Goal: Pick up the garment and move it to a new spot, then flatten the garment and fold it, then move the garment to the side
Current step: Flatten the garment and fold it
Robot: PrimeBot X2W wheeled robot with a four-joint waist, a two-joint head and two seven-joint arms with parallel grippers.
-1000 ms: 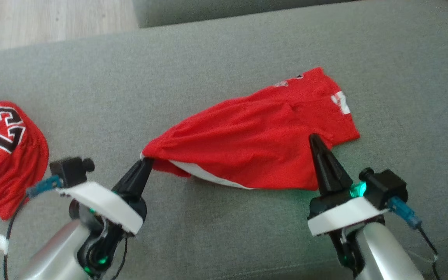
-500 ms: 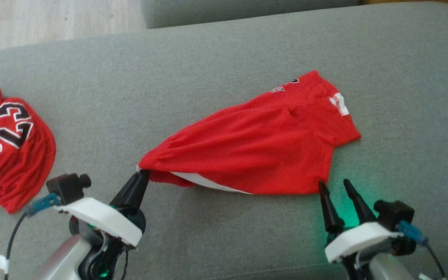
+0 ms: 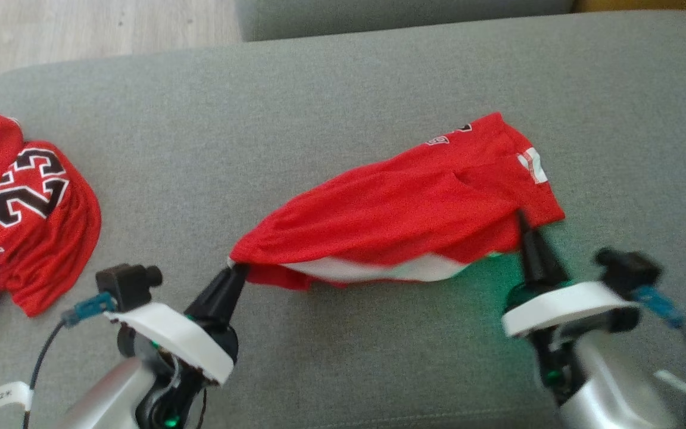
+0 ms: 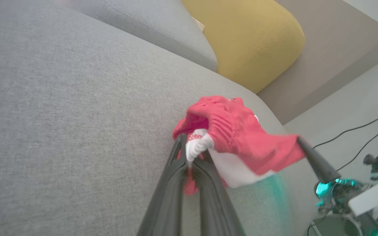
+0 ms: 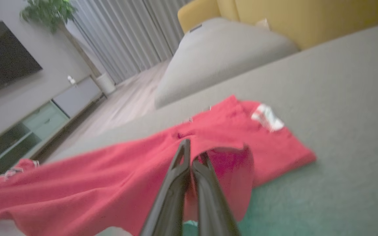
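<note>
A: Two hands on the red shorts [image 3: 402, 208], yes?
B: Yes. The left hand [image 3: 237, 269] is pinched tight on the bunched waistband end. In the left wrist view, white trim pokes out between its fingers. The right hand [image 3: 521, 221] is closed on the hem at the opposite end, just below the leg with the white patch.
A: Where are the shorts?
B: Middle-right of the grey sofa seat [image 3: 271, 113], stretched between the two hands. The near edge is lifted off the seat and a white underside shows below it. The far leg lies flat on the seat.
A: Other items?
B: A red jersey [image 3: 33, 208] with a black "23" is crumpled at the seat's far left, well apart from the shorts. A yellow cushion [image 4: 251, 36] sits beyond the seat in the left wrist view. Green light tints the seat under the shorts by the right hand.
A: Any doubts?
B: The right wrist view is blurred. The cloth's edge is pinched between both fingertips, but I can't tell exactly where they grip it.
</note>
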